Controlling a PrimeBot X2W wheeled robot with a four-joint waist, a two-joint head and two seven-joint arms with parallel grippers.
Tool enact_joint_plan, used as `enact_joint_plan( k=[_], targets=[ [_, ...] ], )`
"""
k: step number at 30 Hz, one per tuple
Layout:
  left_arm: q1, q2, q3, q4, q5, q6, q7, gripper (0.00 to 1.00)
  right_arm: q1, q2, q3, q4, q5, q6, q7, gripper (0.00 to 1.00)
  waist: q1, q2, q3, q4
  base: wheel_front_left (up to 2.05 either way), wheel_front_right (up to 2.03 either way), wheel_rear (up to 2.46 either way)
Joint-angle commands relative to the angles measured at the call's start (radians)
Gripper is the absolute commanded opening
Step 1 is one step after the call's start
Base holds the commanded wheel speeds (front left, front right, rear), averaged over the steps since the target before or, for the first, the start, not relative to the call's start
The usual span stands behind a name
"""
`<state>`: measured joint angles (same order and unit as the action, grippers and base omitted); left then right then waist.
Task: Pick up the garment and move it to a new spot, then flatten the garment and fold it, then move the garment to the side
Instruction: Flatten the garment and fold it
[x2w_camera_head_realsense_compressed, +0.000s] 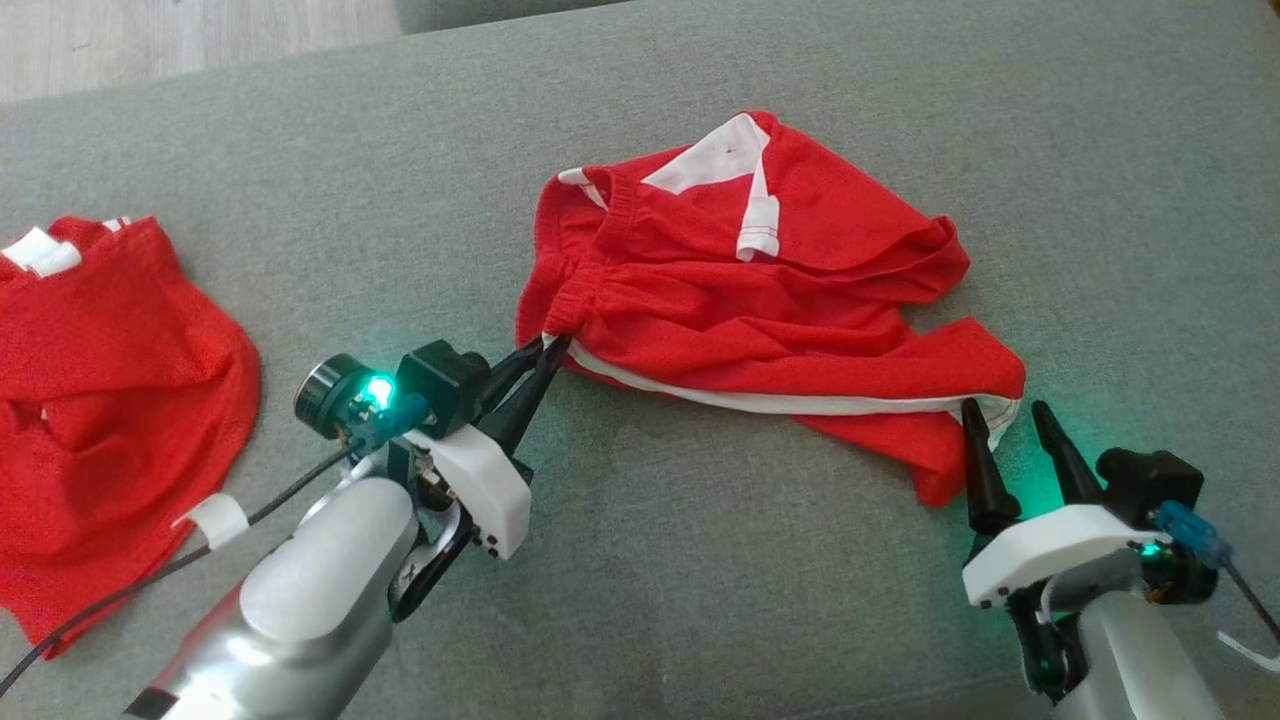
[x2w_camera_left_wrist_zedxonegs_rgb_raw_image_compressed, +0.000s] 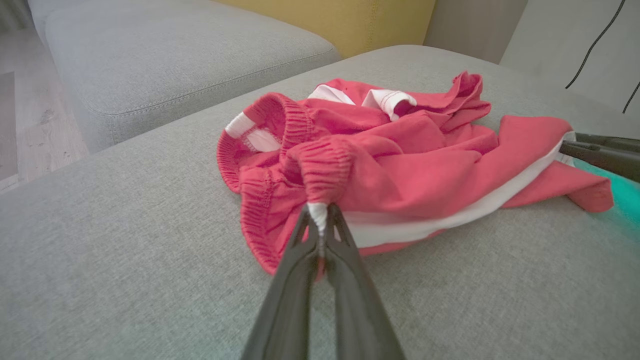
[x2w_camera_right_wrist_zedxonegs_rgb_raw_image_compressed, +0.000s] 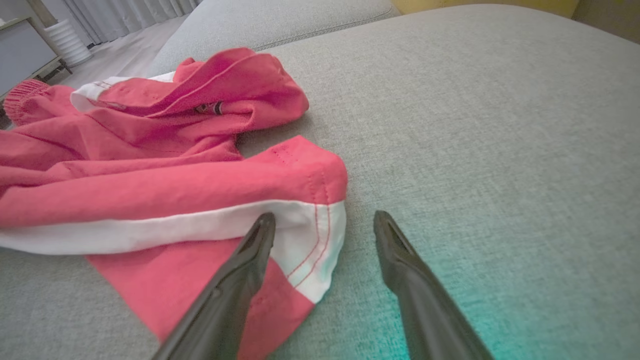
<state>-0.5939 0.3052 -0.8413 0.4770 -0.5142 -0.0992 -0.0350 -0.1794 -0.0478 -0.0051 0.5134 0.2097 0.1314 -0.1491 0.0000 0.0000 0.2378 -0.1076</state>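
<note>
While your left gripper (x2w_camera_head_realsense_compressed: 545, 348) is closed tight on the elastic waistband corner of the red garment (x2w_camera_head_realsense_compressed: 760, 300), your right gripper (x2w_camera_head_realsense_compressed: 1010, 415) is open at the opposite end, at the hem corner with the white stripe (x2w_camera_right_wrist_zedxonegs_rgb_raw_image_compressed: 310, 235). In the right wrist view one finger (x2w_camera_right_wrist_zedxonegs_rgb_raw_image_compressed: 240, 280) is over the cloth and the other is over the bare grey cushion (x2w_camera_head_realsense_compressed: 700, 580), so the corner is already between them. The garment lies crumpled in the middle of the cushion, well apart from a second red garment (x2w_camera_head_realsense_compressed: 110, 400) at the far left. I judge you are at the flattening step, taking two corners to pull the cloth out. For the next move you need to close the right gripper on the hem. Take only the top edge if you can; I cannot tell how many layers are under this corner
</note>
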Motion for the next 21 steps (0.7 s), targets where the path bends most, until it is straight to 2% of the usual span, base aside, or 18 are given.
enact_joint_plan(
  k=[1, 4, 5, 6, 7, 15, 21],
  targets=[
    [-0.038, 0.024, 0.032, -0.032, -0.006, 0.006, -0.001, 0.00, -0.027, -0.002, 0.028, -0.016, -0.004, -0.001, -0.002, 1.00, 0.0000, 0.0000, 0.002, 0.000, 0.00, 0.00, 0.00],
    [-0.041, 0.027, 0.029, -0.036, -0.006, 0.006, 0.003, 0.00, -0.041, -0.002, 0.038, 0.004, -0.003, -0.001, 0.003, 0.97, 0.0000, 0.0000, 0.004, 0.002, 0.00, 0.00, 0.00],
    [-0.042, 0.028, 0.028, -0.037, -0.006, 0.006, 0.004, 0.00, -0.045, -0.002, 0.041, 0.011, -0.002, -0.001, 0.003, 0.49, 0.0000, 0.0000, 0.005, 0.003, 0.00, 0.00, 0.00],
    [-0.043, 0.028, 0.027, -0.037, -0.007, 0.006, 0.005, 0.00, -0.048, -0.002, 0.043, 0.016, -0.001, -0.001, 0.003, 0.13, 0.0000, 0.0000, 0.004, 0.004, 0.00, 0.00, 0.00],
    [-0.043, 0.029, 0.026, -0.037, -0.007, 0.006, 0.006, 0.00, -0.051, -0.002, 0.045, 0.021, -0.002, -0.001, 0.002, 0.00, 0.0000, 0.0000, 0.003, 0.004, 0.00, 0.00, 0.00],
    [-0.026, 0.037, 0.031, -0.022, -0.023, 0.018, 0.003, 0.00, -0.034, -0.002, 0.060, 0.002, -0.021, -0.001, -0.010, 0.00, 0.0000, 0.0000, -0.033, -0.007, 0.00, 0.00, 0.00],
    [-0.007, 0.049, 0.051, -0.010, -0.051, 0.027, -0.006, 0.00, 0.011, -0.002, 0.082, -0.130, -0.045, -0.001, 0.021, 0.00, 0.0000, 0.0000, -0.084, -0.028, 0.00, 0.00, 0.00]
  ],
)
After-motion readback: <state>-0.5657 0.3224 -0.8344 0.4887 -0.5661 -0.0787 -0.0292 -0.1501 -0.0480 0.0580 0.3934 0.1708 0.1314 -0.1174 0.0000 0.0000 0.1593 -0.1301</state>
